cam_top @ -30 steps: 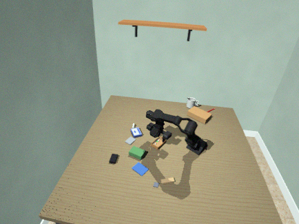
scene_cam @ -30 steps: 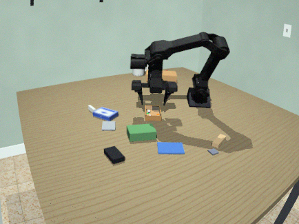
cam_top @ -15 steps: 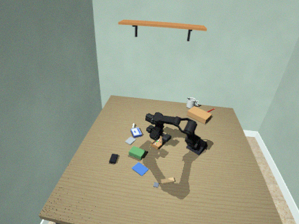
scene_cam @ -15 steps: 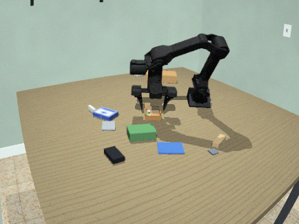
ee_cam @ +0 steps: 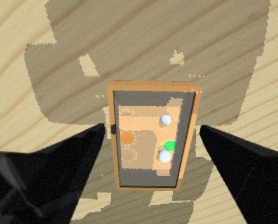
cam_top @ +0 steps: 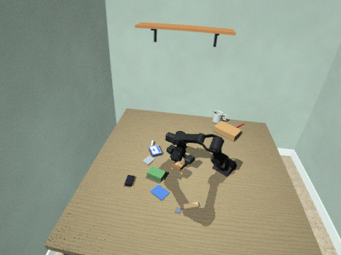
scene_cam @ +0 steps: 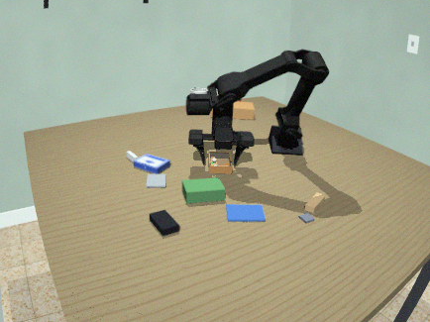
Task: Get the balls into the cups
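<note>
1. Gripper (ee_cam: 152, 140) wide open, holding nothing — fingers either side of the puzzle (ee_cam: 153, 135).
2. Puzzle flat on the table (scene_cam: 307, 274), beside the green block (scene_cam: 203, 190).

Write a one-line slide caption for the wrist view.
Open gripper poised over the wooden puzzle, fingers either side; two white balls near the green cup.
</note>
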